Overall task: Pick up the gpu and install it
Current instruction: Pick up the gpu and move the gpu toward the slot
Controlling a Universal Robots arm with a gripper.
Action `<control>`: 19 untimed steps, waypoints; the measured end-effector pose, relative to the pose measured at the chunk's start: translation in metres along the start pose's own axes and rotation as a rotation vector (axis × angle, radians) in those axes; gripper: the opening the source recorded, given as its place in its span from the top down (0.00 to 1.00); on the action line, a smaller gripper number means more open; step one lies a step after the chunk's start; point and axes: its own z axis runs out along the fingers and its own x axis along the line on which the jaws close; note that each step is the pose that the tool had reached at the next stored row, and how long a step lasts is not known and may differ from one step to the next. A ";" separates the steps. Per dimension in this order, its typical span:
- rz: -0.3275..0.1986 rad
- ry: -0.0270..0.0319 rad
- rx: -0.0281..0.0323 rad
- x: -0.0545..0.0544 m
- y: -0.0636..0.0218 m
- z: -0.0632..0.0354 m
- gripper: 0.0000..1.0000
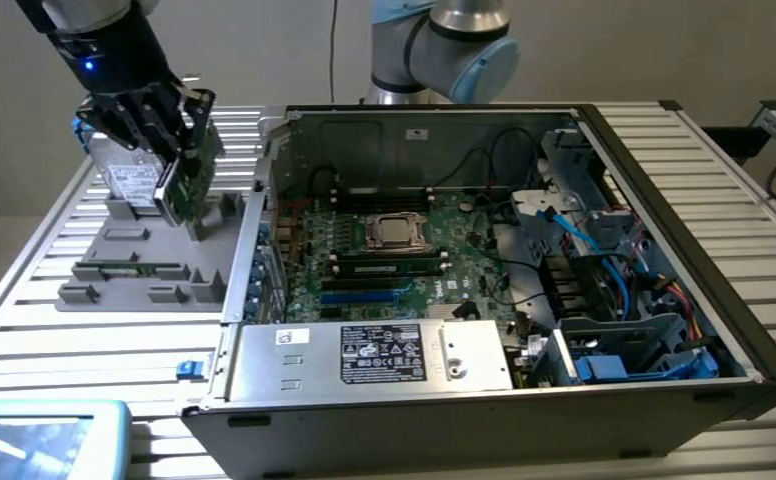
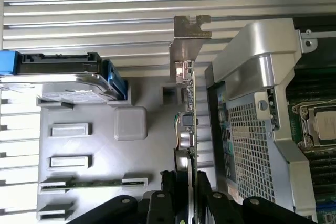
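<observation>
A slatted metal desk (image 1: 41, 290) stands before a plain grey wall, and toward the exterior view's left lies one grey tray (image 1: 121, 282) carrying one drive (image 1: 128, 180) and one memory stick (image 1: 135, 268). Over that tray the single black hand (image 1: 161, 130) pinches the one gpu (image 1: 188, 195) between its fingers, the card standing on edge just beside the case; I cannot tell whether it is clear of the tray. Toward the right sits one open computer case (image 1: 468, 430), its motherboard (image 1: 388, 270) exposed.
</observation>
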 end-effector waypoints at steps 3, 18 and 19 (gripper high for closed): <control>0.000 -0.0001 -0.0001 -0.001 0.0018 -0.0134 0.72; 0.004 0.0130 0.0014 -0.035 0.0071 -0.0790 0.72; 0.004 0.0144 0.0017 -0.039 0.0074 -0.0831 0.72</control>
